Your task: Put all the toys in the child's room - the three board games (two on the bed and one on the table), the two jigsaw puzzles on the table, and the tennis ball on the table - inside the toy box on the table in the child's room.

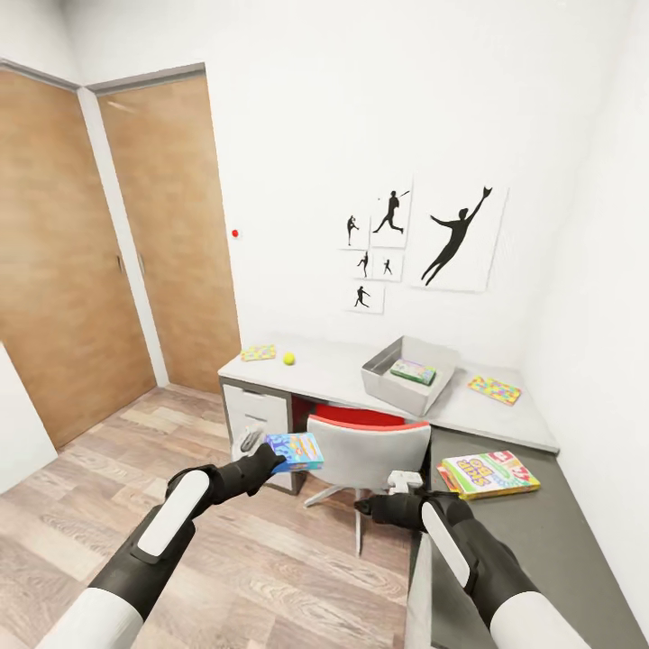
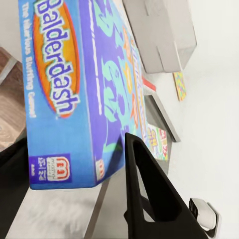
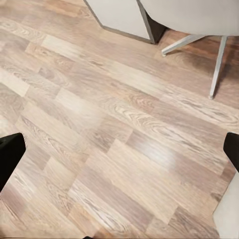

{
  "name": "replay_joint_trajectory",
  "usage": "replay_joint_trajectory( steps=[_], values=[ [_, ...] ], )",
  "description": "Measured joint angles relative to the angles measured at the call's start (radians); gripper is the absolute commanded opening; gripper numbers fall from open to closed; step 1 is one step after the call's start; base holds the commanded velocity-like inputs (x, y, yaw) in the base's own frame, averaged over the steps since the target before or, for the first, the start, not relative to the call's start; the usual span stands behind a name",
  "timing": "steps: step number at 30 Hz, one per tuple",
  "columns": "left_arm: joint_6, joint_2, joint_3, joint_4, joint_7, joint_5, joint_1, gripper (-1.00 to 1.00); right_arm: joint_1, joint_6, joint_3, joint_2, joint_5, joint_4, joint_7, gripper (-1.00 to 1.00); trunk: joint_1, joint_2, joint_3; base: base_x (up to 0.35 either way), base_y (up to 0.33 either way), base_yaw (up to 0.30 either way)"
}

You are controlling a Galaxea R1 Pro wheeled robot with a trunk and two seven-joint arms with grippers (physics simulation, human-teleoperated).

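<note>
My left gripper (image 1: 278, 458) is shut on a blue board game box (image 1: 296, 451) reading "Balderdash" (image 2: 74, 89), held in the air in front of the desk; a dark finger (image 2: 149, 194) presses its face. The toy box (image 1: 397, 389) stands on the table (image 1: 333, 374) with a green-edged game (image 1: 413, 371) inside. One jigsaw puzzle (image 1: 258, 352) and the tennis ball (image 1: 288, 358) lie at the table's left end, another puzzle (image 1: 494, 389) to the right of the toy box. A yellow-green-red game (image 1: 487, 473) rests on the dark grey bed. My right gripper (image 1: 366, 507) is open over the floor (image 3: 119, 149).
A grey swivel chair (image 1: 370, 451) with a red seat is tucked under the desk between my arms and the toy box; its legs (image 3: 216, 64) stand close to my right gripper. Two brown doors (image 1: 117, 270) are at the left, white drawers (image 1: 255, 415) under the desk.
</note>
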Motion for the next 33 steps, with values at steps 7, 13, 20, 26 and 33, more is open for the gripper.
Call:
replay_joint_trajectory(
  steps=[7, 13, 20, 26, 33],
  values=[
    [0.000, 0.000, -0.001, 0.000, 0.000, 0.000, 0.000, -1.00, 0.000, 0.000, 0.000, 0.000, 0.000, 0.000, 0.000, 1.00, 0.000, 0.000, 0.000, 0.000, 0.000, 0.297],
    [0.000, 0.000, -0.001, 0.000, 0.000, 0.000, 0.000, -1.00, 0.000, 0.000, 0.000, 0.000, 0.000, 0.000, 0.000, 1.00, 0.000, 0.000, 0.000, 0.000, 0.000, 0.297],
    [0.000, 0.000, -0.001, 0.000, 0.000, 0.000, 0.000, -1.00, 0.000, 0.000, 0.000, 0.000, 0.000, -0.001, 0.000, 1.00, 0.000, 0.000, 0.000, 0.000, 0.000, 0.297],
    [0.000, 0.000, -0.002, 0.000, 0.000, 0.000, 0.000, -1.00, 0.000, 0.000, 0.000, 0.000, 0.000, -0.001, 0.000, 1.00, 0.000, 0.000, 0.000, 0.000, 0.000, 0.297],
    [0.000, 0.000, -0.002, 0.000, 0.000, 0.000, 0.000, -1.00, 0.000, 0.000, 0.000, 0.000, 0.000, -0.001, 0.000, 1.00, 0.000, 0.000, 0.000, 0.000, 0.000, 0.297]
  ],
)
